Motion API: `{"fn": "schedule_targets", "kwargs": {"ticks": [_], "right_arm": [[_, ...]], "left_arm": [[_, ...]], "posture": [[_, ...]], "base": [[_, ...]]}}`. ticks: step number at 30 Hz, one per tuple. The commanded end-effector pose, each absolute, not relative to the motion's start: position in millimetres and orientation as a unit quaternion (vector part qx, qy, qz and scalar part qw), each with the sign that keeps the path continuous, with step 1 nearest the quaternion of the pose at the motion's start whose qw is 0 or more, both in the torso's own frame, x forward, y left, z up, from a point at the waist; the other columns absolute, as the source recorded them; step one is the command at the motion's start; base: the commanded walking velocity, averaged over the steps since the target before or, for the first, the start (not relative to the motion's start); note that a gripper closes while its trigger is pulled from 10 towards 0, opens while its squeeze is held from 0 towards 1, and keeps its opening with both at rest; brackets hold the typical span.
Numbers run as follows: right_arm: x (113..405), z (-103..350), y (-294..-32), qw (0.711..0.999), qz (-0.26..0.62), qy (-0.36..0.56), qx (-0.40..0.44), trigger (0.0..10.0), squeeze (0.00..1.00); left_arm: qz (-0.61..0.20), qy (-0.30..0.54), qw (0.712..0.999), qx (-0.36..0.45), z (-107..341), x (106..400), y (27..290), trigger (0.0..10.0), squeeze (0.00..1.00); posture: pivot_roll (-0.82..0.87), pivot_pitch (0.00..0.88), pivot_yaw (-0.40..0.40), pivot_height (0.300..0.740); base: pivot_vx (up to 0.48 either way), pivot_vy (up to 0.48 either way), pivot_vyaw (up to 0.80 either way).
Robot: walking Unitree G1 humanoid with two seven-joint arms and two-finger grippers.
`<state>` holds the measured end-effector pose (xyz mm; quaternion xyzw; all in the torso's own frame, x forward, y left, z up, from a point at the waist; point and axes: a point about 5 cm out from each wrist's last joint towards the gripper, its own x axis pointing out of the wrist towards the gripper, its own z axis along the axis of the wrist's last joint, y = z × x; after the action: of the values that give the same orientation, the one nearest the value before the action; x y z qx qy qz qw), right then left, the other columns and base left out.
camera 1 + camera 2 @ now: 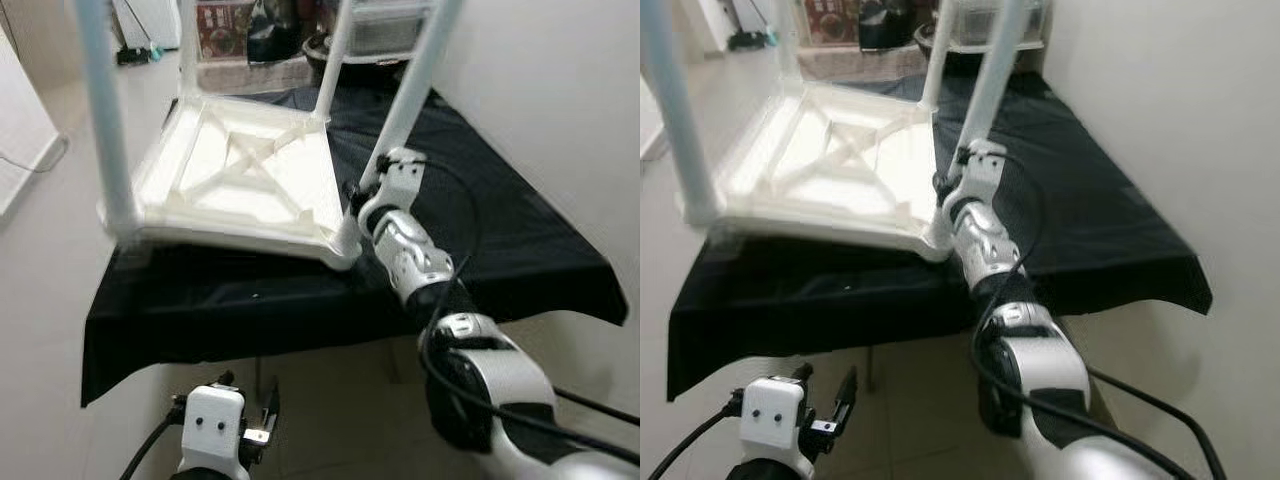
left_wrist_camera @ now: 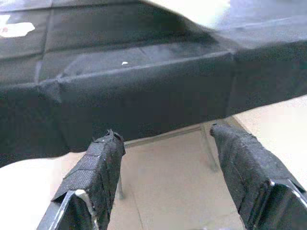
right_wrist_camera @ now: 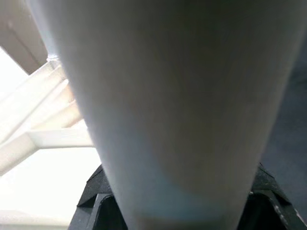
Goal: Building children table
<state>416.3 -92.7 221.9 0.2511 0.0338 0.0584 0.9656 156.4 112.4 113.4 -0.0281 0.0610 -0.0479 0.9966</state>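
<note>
A white children's table (image 1: pixel 240 180) lies upside down on a black-draped table (image 1: pixel 500 230), its ribbed underside facing up and its white legs pointing upward. My right gripper (image 1: pixel 362 192) is at the near-right corner, shut around the base of the near-right leg (image 1: pixel 412 90). In the right wrist view that leg (image 3: pixel 177 105) sits close up between the black fingers (image 3: pixel 93 201). My left gripper (image 1: pixel 250 425) hangs low in front of the cloth's front edge, open, with nothing between its fingers (image 2: pixel 96 172).
The black cloth (image 2: pixel 144 96) hangs over the front edge, with thin metal table legs (image 2: pixel 206 148) beneath. A beige wall stands close on the right. Boxes and a dark bowl (image 1: pixel 320 45) crowd the far end. Tiled floor (image 1: pixel 60 300) runs along the left.
</note>
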Motion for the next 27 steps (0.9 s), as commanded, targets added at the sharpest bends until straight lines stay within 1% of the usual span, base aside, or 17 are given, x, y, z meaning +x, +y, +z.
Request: {"fn": "schedule_targets", "kwargs": {"ticks": [1, 4, 5, 6, 8, 9, 10, 11, 12, 13, 14, 15, 16, 19, 22, 24, 27], "right_arm": [[413, 201, -82, 0.939, 0.067, 0.097, 0.323, 0.0, 0.00], [408, 185, -69, 0.908, 0.085, 0.154, 0.381, 0.0, 0.00], [408, 185, -69, 0.908, 0.085, 0.154, 0.381, 0.0, 0.00], [407, 182, -64, 0.899, 0.090, 0.167, 0.395, 0.0, 0.00], [407, 182, -64, 0.899, 0.090, 0.167, 0.395, 0.0, 0.00], [405, 178, -57, 0.886, 0.100, 0.183, 0.413, 0.0, 0.00], [405, 178, -57, 0.886, 0.100, 0.183, 0.413, 0.0, 0.00], [401, 175, -47, 0.875, 0.113, 0.201, 0.425, 0.0, 0.00], [401, 175, -47, 0.875, 0.113, 0.201, 0.425, 0.0, 0.00], [398, 173, -38, 0.866, 0.127, 0.213, 0.434, 0.0, 0.00], [398, 173, -38, 0.866, 0.127, 0.213, 0.434, 0.0, 0.00], [396, 172, -30, 0.858, 0.135, 0.225, 0.441, 0.0, 0.00], [396, 172, -30, 0.858, 0.135, 0.225, 0.441, 0.0, 0.00], [390, 176, -9, 0.827, 0.155, 0.247, 0.480, 0.0, 0.00], [389, 178, -4, 0.821, 0.160, 0.247, 0.489, 0.0, 0.00], [388, 182, 2, 0.810, 0.159, 0.244, 0.509, 0.0, 0.00], [389, 184, 5, 0.804, 0.135, 0.238, 0.527, 0.0, 0.00]], "left_arm": [[-0.050, 0.066, 0.996, -0.029, 115, 154, 112, 10.0, 0.00], [-0.055, 0.074, 0.995, -0.035, 118, 146, 109, 10.0, 0.00], [-0.055, 0.074, 0.995, -0.035, 118, 146, 109, 10.0, 0.00], [-0.056, 0.075, 0.995, -0.037, 120, 144, 108, 10.0, 0.00], [-0.056, 0.075, 0.995, -0.037, 120, 144, 108, 10.0, 0.00], [-0.058, 0.077, 0.995, -0.038, 121, 141, 107, 10.0, 0.00], [-0.058, 0.077, 0.995, -0.038, 121, 141, 107, 10.0, 0.00], [-0.061, 0.079, 0.994, -0.040, 124, 137, 105, 10.0, 0.00], [-0.061, 0.079, 0.994, -0.040, 124, 137, 105, 10.0, 0.00], [-0.062, 0.080, 0.994, -0.041, 126, 134, 104, 10.0, 0.00], [-0.062, 0.080, 0.994, -0.041, 126, 134, 104, 10.0, 0.00], [-0.063, 0.083, 0.994, -0.043, 128, 130, 102, 10.0, 0.00], [-0.063, 0.083, 0.994, -0.043, 128, 130, 102, 10.0, 0.00], [-0.066, 0.089, 0.993, -0.046, 133, 122, 99, 10.0, 0.00], [-0.068, 0.090, 0.993, -0.047, 134, 121, 98, 10.0, 0.00], [-0.070, 0.091, 0.992, -0.050, 135, 120, 97, 10.0, 0.00], [-0.070, 0.094, 0.992, -0.051, 136, 119, 96, 10.0, 0.00]], "posture": [[0.09, 0.164, -0.001, 0.740], [0.10, 0.198, 0.001, 0.740], [0.10, 0.198, 0.001, 0.740], [0.10, 0.201, 0.000, 0.740], [0.10, 0.201, 0.000, 0.740], [0.11, 0.217, -0.004, 0.740], [0.11, 0.217, -0.004, 0.740], [0.13, 0.241, -0.006, 0.740], [0.13, 0.241, -0.006, 0.740], [0.13, 0.243, -0.006, 0.740], [0.13, 0.243, -0.006, 0.740], [0.14, 0.255, -0.007, 0.740], [0.14, 0.255, -0.007, 0.740], [0.14, 0.269, -0.007, 0.740], [0.14, 0.269, -0.007, 0.740], [0.14, 0.271, -0.010, 0.740], [0.15, 0.270, -0.016, 0.740]], "base": [[0.000, 0.000, 0.00], [0.000, 0.000, 0.00], [0.000, 0.000, 0.00], [0.000, 0.000, 0.00], [0.000, 0.000, 0.00], [0.000, 0.000, 0.00], [0.000, 0.000, 0.00], [0.000, 0.000, 0.00], [0.000, 0.000, 0.00], [0.000, 0.000, 0.00], [0.000, 0.000, 0.00], [0.000, 0.000, 0.00], [0.000, 0.000, 0.00], [0.000, 0.000, 0.00], [0.000, 0.000, 0.00], [0.000, 0.000, 0.00], [0.000, 0.000, 0.00]]}}
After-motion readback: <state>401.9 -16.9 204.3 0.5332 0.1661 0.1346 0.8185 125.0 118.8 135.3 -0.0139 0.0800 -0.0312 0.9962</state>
